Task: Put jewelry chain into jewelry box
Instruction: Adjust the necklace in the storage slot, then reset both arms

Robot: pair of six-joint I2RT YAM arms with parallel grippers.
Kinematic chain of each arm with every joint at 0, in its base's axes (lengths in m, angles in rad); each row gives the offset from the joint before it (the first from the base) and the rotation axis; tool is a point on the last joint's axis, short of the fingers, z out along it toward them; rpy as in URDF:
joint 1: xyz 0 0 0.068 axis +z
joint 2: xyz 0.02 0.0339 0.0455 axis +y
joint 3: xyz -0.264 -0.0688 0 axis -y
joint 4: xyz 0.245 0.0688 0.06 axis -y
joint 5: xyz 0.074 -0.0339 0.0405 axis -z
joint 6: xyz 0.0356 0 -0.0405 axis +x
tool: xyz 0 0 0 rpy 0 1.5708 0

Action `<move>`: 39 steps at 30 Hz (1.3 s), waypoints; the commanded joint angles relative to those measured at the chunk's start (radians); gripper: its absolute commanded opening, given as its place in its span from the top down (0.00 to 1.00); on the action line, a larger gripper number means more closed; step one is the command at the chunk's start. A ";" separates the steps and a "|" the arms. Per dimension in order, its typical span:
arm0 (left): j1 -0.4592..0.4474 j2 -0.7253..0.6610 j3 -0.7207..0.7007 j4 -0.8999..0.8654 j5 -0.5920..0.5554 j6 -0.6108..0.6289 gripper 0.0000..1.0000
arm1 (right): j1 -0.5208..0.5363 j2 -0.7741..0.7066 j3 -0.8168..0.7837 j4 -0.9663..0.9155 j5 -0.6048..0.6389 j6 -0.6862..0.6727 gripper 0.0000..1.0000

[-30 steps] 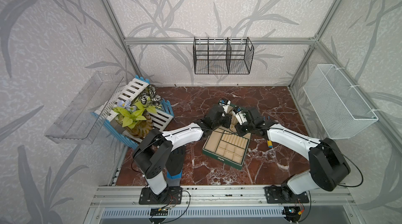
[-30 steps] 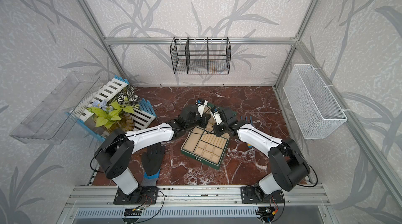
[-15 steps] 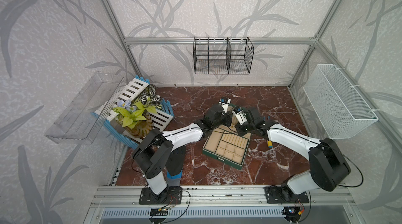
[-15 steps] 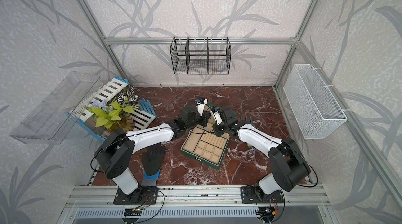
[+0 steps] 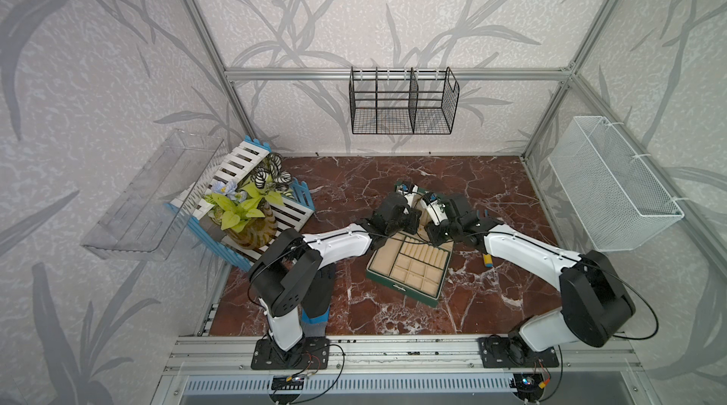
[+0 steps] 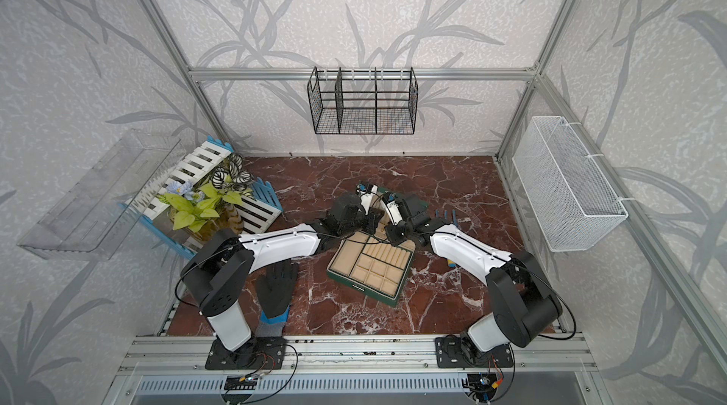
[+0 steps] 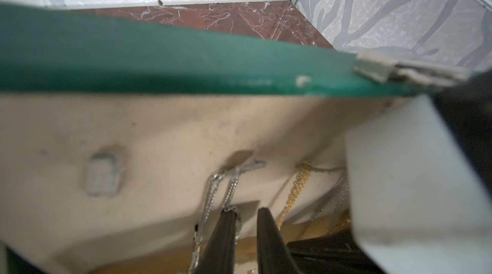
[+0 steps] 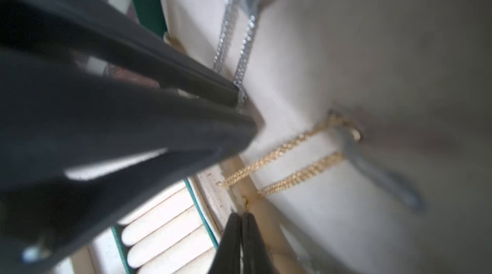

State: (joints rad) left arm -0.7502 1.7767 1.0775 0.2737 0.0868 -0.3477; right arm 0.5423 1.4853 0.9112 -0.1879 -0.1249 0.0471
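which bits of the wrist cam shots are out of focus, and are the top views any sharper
Left wrist view: the green lid edge near the lens is smeared, the silver chain crisper. Right wrist view: the left gripper is a big dark blur, while the gold chain and ring rolls read sharper. Both top views: sharp and evenly lit, the jewelry box plainly resolved.

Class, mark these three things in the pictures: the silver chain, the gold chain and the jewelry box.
silver chain [image 7: 231, 188]: left wrist view, on a strand hanging below its hook.
gold chain [image 8: 279, 151]: right wrist view, mid-strand against the beige lining.
jewelry box [image 5: 383, 261]: a top view, on its bare long beige compartment.
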 commanded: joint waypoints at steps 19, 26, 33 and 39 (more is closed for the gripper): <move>0.070 -0.614 -0.405 0.022 -0.259 0.119 0.23 | -0.104 -0.585 -0.108 -0.160 -0.127 0.112 0.34; 0.286 -0.786 -0.651 0.190 -0.388 0.105 0.01 | -0.537 -0.747 -0.289 -0.008 -0.163 0.306 0.13; 0.495 -0.790 -0.748 0.364 -0.508 0.176 0.00 | -0.774 -0.592 -0.397 0.211 -0.029 0.315 0.00; 0.616 -0.619 -0.863 0.733 -0.514 0.266 0.00 | -0.758 -0.358 -0.471 0.520 0.058 0.268 0.01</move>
State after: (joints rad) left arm -0.1509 1.1000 0.2832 0.7490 -0.4034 -0.1562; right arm -0.2264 1.0576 0.4610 0.1123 -0.1352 0.3439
